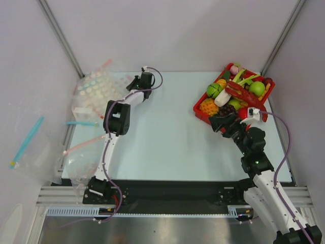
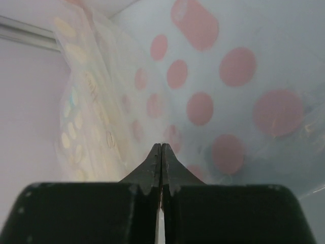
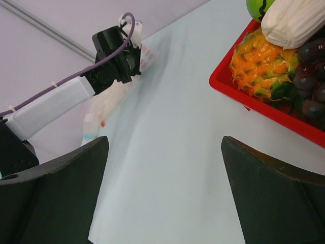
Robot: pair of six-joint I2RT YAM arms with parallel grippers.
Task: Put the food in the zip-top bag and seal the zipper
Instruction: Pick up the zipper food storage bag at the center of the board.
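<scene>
The food lies in a red tray at the far right: a long red crayfish, a dark purple grape bunch and a red round fruit, among several others. My right gripper is open and empty just in front of the tray's near corner; its wrist view shows the grapes at the right. The clear zip-top bag with its pale pink-red zipper lies at the table's left edge. My left gripper is shut at the far left, its tips against a dotted bag.
The pastel-dotted bag lies at the far left corner. A blue strip of another bag lies between it and the clear bag, and another blue-strip bag hangs off the left side. An orange spiky fruit lies in the tray corner.
</scene>
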